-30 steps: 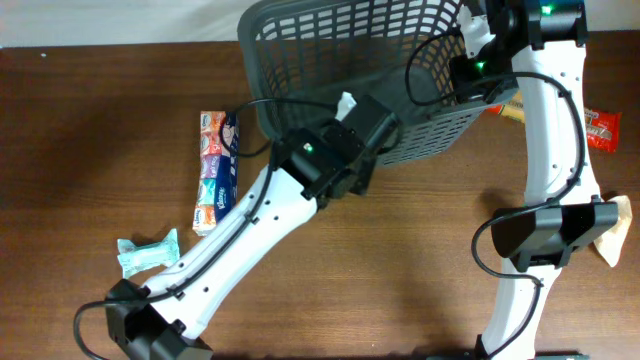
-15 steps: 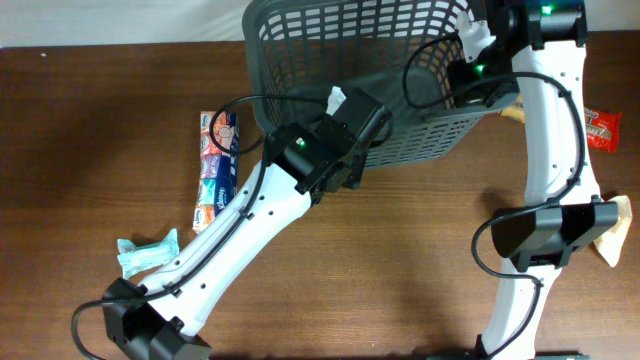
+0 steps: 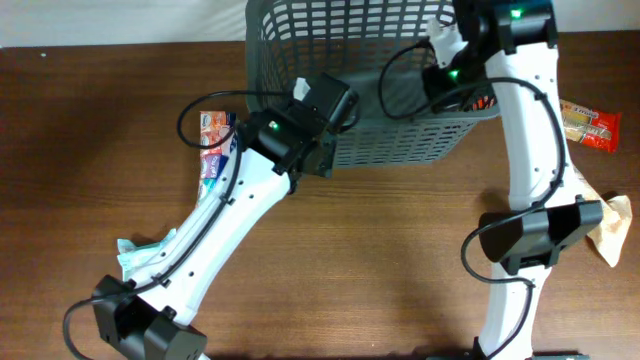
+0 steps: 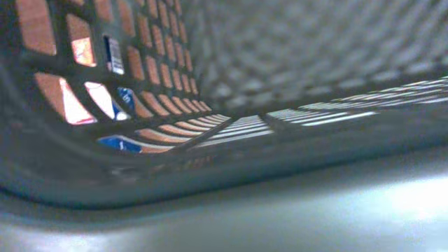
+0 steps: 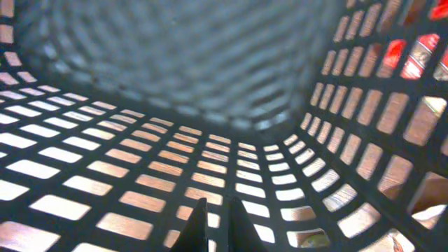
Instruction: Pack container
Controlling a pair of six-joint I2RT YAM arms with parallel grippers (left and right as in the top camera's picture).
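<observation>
Since one second ago, the container point(image 3: 400, 148) has turned and shifted leftward, and both arms have moved with it. It now sits at the far side of the table point(image 3: 400, 270), between the two sets of fingers. The left gripper point(image 3: 322, 98) is at the near-left rim, clenched (its fingers are hidden in the wrist view, so a grasp cannot be confirmed). The right gripper point(image 5: 210, 222) is inside the lattice with its fingertips pressed together; whether they pinch a bar cannot be told. Outward of the left fingers lie tissue packs point(image 3: 212, 150). Outward of the right fingers lies a red wrapper point(image 3: 588, 124).
</observation>
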